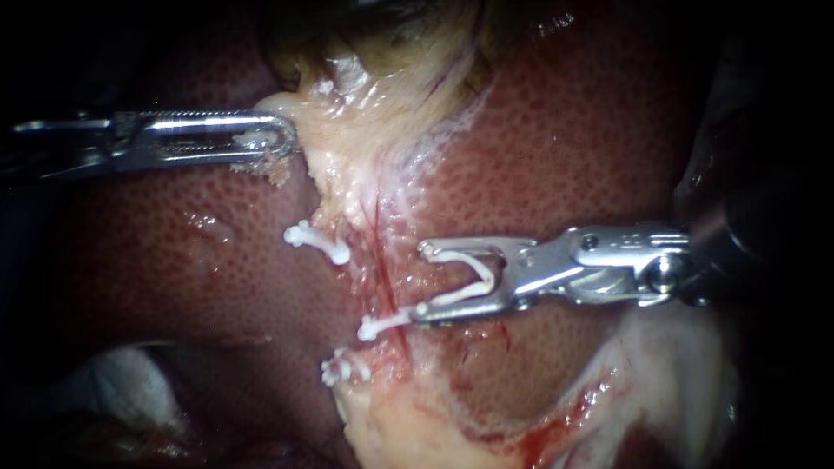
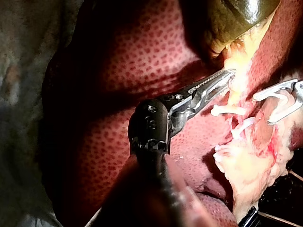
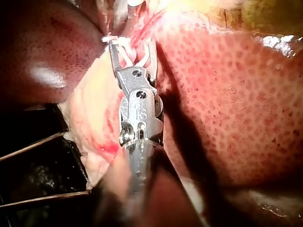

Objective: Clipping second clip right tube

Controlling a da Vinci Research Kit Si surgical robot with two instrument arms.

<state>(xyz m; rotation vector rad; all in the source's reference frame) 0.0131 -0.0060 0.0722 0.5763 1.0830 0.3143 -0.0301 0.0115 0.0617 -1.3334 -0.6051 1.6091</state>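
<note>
The right instrument (image 1: 421,280) enters from 3 o'clock in the endoscope view. Its jaws stand wide apart, with an open clip (image 1: 480,276) seated between them, one leg against each jaw. The right tube (image 1: 380,260) is a thin red strand that runs from 12 toward 6 o'clock through the middle. It lies just ahead of the jaw tips, and I cannot tell if it is inside the opening.

The left instrument (image 1: 282,137) comes from 9 o'clock. Its narrow jaws are closed on the edge of the pale tissue (image 1: 365,122) below the gallbladder (image 1: 400,30). Three closed clips (image 1: 314,241) sit near the tube: one at its 9 o'clock, one just off the tip of the lower jaw, and one toward 7 o'clock. They are white, with small knobbed ends.

The liver (image 1: 565,139) is dark red, wet and finely dotted, on both sides of the yellowish, ragged band of tissue. Both instruments are shiny metal, and the left jaws are slotted. In the right wrist view a black surface (image 3: 33,189) shows beside the tissue.
</note>
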